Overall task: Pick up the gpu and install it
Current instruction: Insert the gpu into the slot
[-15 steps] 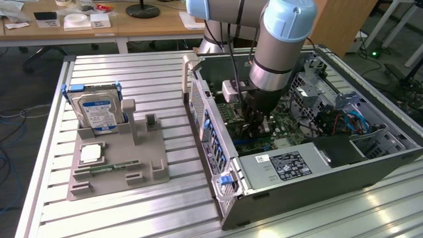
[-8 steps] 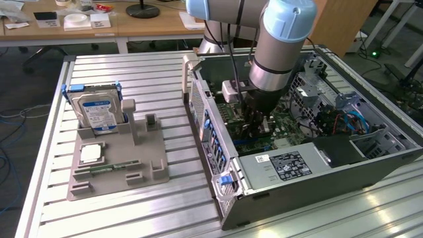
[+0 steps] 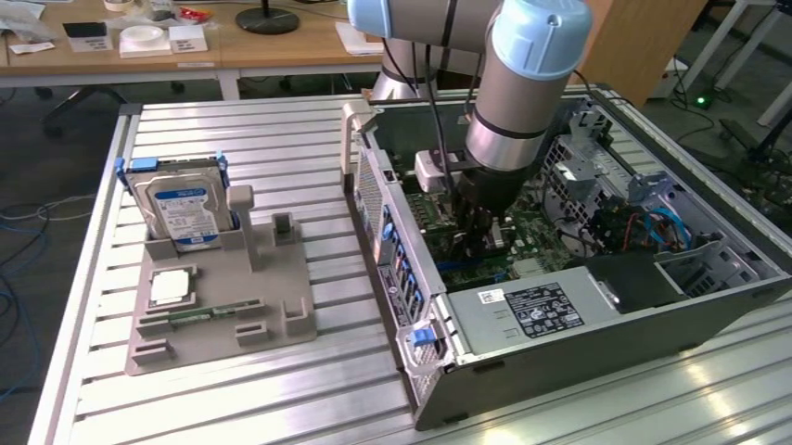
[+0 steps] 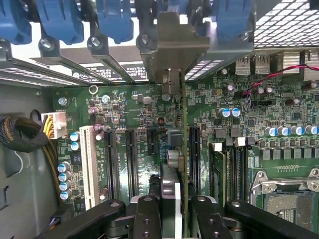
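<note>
Black gripper fingers [image 4: 145, 219] fill the lower middle of the wrist view, closed on the thin edge of the gpu [image 4: 185, 149], which is seen edge-on as a narrow green strip running up the middle of that picture. At its far end sits its silver metal bracket [image 4: 172, 50], standing among the blue clips [image 4: 59, 20] along the case's back wall. Under the card lies the green motherboard [image 4: 124, 109], with long black slots [image 4: 131, 162] and one white slot [image 4: 88, 164] beside it, and a white connector [image 4: 56, 124] with yellow wires further off.

In the exterior view the arm [image 3: 526, 93] comes down from the upper middle of the frame into the open computer case [image 3: 495, 371], which takes up the right half of the picture. The gripper [image 3: 480, 239] is deep inside the case, just above the motherboard, with the card held upright between its fingers. A grey power supply [image 3: 532, 315] with a black label lies in the near corner of the case.

On the slatted metal table [image 3: 248, 389], in the left half of the frame, is a grey holder tray [image 3: 223, 315]. A hard drive [image 3: 184, 211] with a blue label stands upright in it, and a narrow green memory stick [image 3: 204, 313] lies flat nearer the front.
</note>
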Controlling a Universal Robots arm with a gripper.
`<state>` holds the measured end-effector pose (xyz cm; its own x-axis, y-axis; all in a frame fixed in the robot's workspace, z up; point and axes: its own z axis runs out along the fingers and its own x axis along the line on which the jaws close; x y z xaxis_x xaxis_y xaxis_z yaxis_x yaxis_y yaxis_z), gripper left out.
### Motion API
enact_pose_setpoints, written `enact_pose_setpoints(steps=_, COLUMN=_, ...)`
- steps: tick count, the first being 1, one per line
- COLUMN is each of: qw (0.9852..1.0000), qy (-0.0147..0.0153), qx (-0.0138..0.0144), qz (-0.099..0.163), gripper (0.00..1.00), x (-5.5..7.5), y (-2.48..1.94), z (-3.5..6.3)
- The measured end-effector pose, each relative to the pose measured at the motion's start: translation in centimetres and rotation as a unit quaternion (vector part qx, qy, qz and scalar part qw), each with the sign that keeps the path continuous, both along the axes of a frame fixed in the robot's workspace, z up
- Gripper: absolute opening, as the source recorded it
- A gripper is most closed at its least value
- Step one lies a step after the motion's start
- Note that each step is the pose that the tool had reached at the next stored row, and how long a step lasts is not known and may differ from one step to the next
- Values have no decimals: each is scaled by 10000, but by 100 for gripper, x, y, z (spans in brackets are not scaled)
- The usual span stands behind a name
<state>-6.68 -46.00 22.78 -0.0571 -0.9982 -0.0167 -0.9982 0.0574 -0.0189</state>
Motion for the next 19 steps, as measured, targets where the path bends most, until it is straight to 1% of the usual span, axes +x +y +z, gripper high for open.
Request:
enact_pose_setpoints(steps=2, qw=10000, qy=1, qx=-18, qz=-2, gripper=28, x=-1, y=4, z=2)
enact_pose_setpoints(steps=4, qw=10000, qy=0, qx=-21, qz=-2, gripper=28, x=-1, y=5, z=1)
enact_pose_setpoints(steps=19, qw=10000, qy=1, qx=-22, qz=0, gripper=28, x=-1, y=6, z=-19)
